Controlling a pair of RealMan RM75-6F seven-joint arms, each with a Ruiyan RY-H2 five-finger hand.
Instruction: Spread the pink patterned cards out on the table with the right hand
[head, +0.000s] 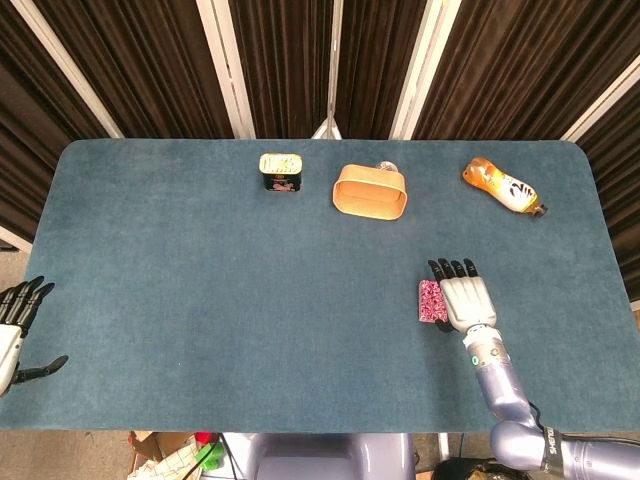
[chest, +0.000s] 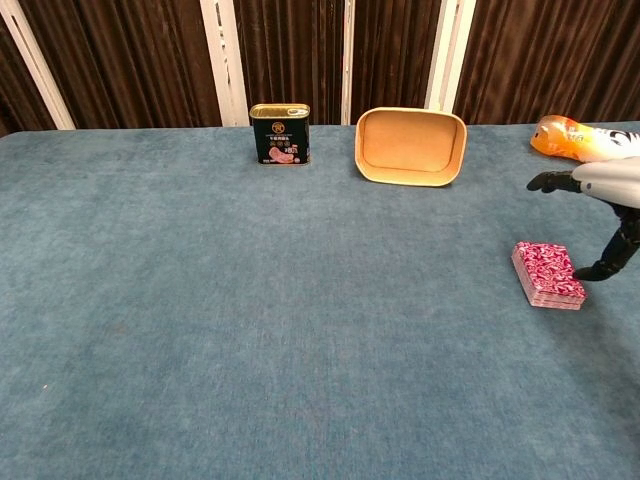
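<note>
Here the right robot hand (head: 466, 301) is hovering flat and released, fingers spread and grasping nothing, just beside the pink patterned cards (head: 432, 301). The deck is lying squared up on the blue worktop (head: 200, 300), on the hand's inner side, thumb toward it; its long axis is running away from the robot, roughly parallel to the fingers. In the chest view the thumb is reaching down near the deck's edge. The left robot hand (head: 12, 325) is hanging open, well apart, at the worktop's left side.
</note>
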